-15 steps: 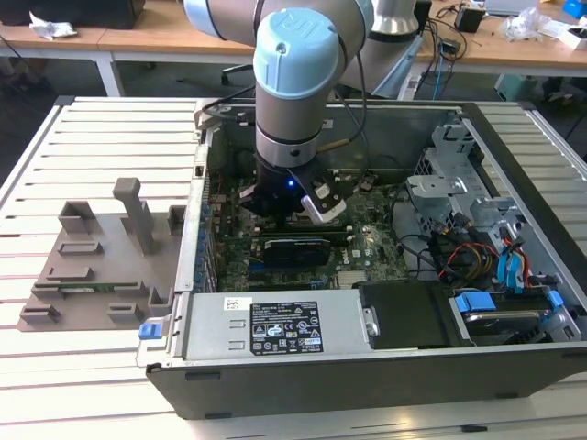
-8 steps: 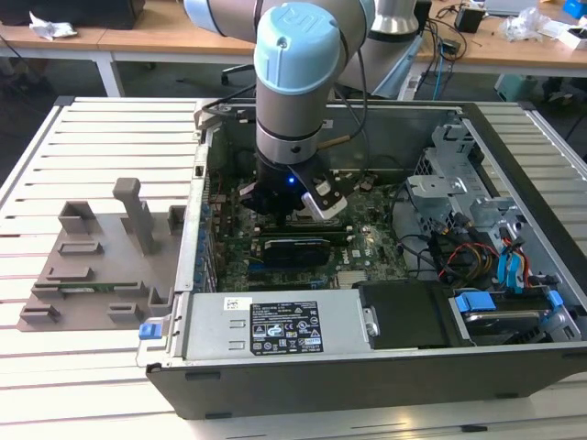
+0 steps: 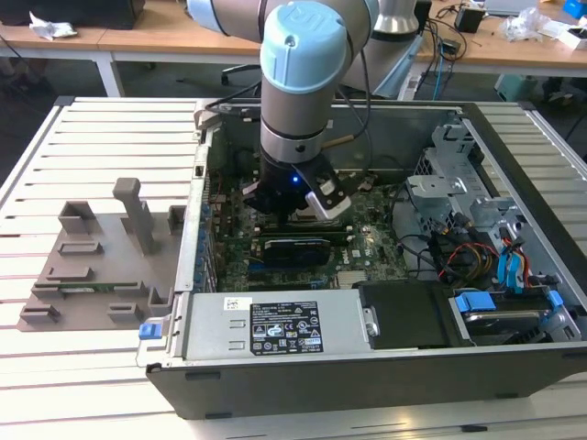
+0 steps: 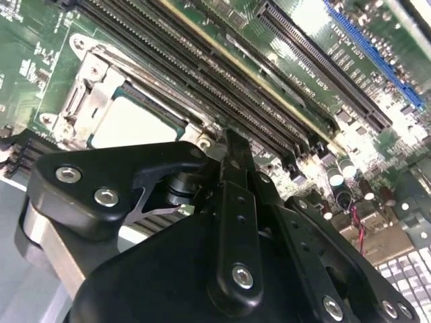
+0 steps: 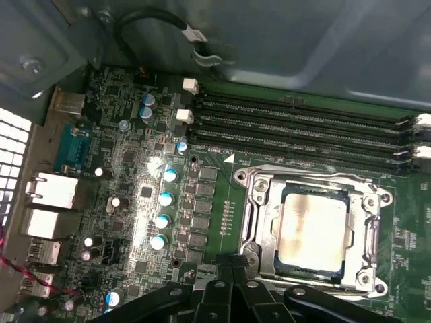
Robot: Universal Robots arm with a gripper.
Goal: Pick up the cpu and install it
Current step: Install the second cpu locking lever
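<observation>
Cpu (image 5: pixel 313 232) seated in socket frame (image 5: pixel 259 222), gripper (image 4: pixel 229 145) at its 6 o'clock, jaws pinched together, grasping nothing. Judged risk: a descending tip could scrape the lid or nearby memory slots (image 5: pixel 303 128).

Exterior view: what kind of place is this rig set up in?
Probably a robotics lab or workshop. An open computer case lies on a slatted metal table, a grey parts holder sits beside it, and wooden workbenches with loose gear stand behind.

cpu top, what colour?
Pale silver, slightly tarnished; the cpu shows best in the first wrist view.
</observation>
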